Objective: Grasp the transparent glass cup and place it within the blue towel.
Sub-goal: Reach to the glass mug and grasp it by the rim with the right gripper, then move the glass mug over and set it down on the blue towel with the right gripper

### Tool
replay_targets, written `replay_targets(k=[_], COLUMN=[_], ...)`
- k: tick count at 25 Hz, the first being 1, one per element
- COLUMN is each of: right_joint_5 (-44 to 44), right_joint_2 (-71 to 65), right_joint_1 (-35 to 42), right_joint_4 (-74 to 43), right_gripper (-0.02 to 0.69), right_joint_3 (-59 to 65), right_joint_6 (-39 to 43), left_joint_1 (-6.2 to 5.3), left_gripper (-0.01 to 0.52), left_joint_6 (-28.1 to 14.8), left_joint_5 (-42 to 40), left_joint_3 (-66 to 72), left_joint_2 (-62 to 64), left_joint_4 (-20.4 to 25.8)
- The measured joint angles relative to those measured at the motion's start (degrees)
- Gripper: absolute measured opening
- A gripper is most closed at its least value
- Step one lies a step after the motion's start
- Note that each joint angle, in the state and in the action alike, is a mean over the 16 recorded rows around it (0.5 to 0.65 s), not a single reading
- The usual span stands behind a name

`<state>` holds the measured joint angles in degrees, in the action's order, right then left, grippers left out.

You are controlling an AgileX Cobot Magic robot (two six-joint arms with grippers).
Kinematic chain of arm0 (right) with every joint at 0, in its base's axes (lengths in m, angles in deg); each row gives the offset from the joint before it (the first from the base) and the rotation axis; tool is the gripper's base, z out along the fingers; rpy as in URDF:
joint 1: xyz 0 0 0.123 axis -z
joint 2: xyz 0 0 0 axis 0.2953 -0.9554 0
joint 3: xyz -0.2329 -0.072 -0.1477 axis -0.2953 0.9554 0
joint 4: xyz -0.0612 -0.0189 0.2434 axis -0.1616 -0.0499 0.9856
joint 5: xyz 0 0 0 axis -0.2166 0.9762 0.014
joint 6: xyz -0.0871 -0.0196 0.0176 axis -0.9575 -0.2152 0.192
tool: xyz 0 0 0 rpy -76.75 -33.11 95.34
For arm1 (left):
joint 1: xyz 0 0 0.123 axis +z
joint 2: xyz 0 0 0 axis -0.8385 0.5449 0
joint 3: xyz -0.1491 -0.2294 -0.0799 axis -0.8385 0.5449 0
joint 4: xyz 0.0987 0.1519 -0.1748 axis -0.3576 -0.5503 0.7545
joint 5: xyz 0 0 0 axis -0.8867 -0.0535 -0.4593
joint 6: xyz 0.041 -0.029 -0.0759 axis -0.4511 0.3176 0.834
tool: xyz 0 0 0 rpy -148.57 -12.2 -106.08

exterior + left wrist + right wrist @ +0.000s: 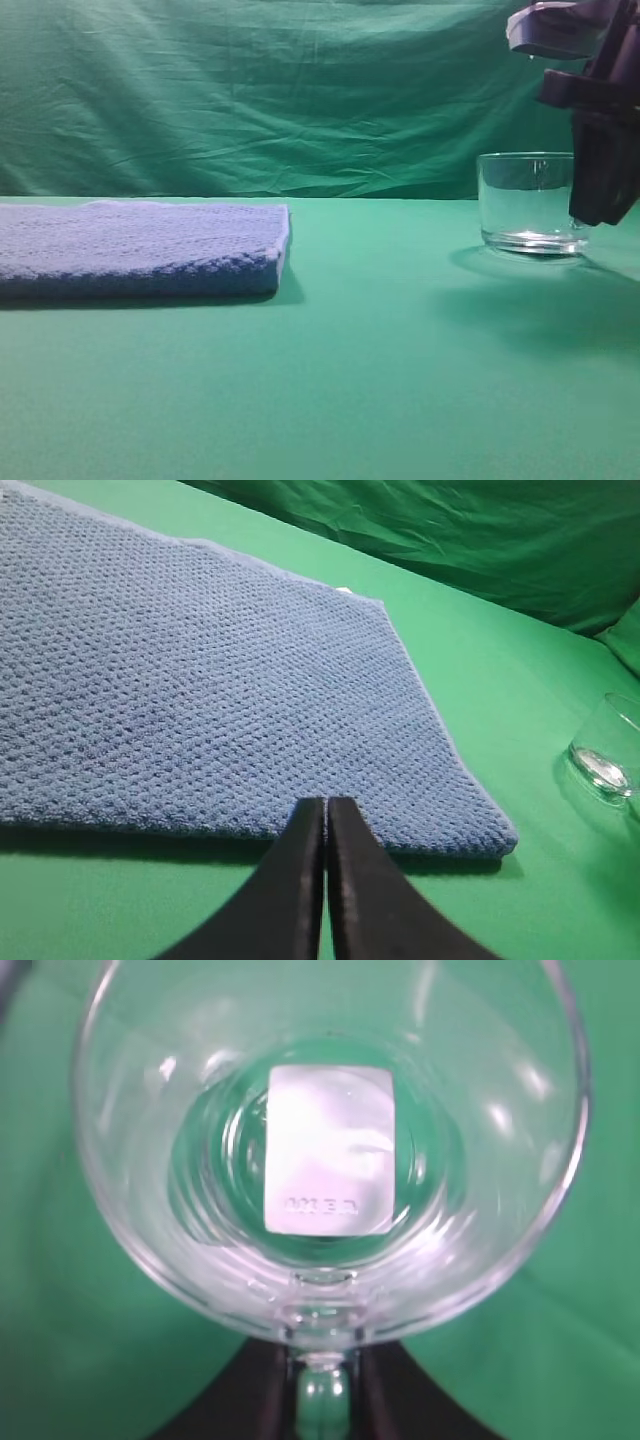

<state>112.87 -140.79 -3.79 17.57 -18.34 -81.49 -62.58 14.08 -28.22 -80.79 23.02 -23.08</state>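
The transparent glass cup stands upright on the green table at the right. My right gripper reaches down at the cup's right side. In the right wrist view I look down into the cup, and its small handle sits between the two dark fingers of the right gripper, which press on both sides of it. The blue towel lies flat at the left. My left gripper is shut and empty, over the towel's near edge. The cup shows far to its right.
A green cloth backdrop hangs behind the table. Bare green tabletop lies between the towel and the cup and along the front.
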Motion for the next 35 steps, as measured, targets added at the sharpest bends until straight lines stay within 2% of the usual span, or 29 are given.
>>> replay_targets(k=[11,18,22,29,32,35], right_joint_5=[1.2,1.1,0.9,4.0,7.3,11.7], right_joint_2=[-14.6,-27.3,-31.9,-33.5,-31.5,-28.3], right_joint_1=[-14.7,-20.0,-21.1,-21.5,-21.5,-21.5], right_joint_4=[0.0,0.3,0.6,0.7,-0.1,-1.6], right_gripper=[0.103,0.112,0.184,0.392,0.414,0.383], right_joint_3=[-24.2,-37.3,-41.6,-44.5,-45.4,-46.3], right_joint_6=[-0.1,-0.4,-0.7,-0.1,1.5,4.3], left_joint_1=[0.00,0.00,0.00,0.00,0.00,0.00], left_gripper=[0.000,0.000,0.000,0.000,0.000,0.000], left_joint_6=[0.0,0.0,0.0,0.0,0.0,0.0], left_joint_5=[0.0,0.0,0.0,0.0,0.0,0.0], left_joint_3=[0.0,0.0,0.0,0.0,0.0,0.0], left_joint_2=[0.0,0.0,0.0,0.0,0.0,0.0], left_joint_4=[0.0,0.0,0.0,0.0,0.0,0.0])
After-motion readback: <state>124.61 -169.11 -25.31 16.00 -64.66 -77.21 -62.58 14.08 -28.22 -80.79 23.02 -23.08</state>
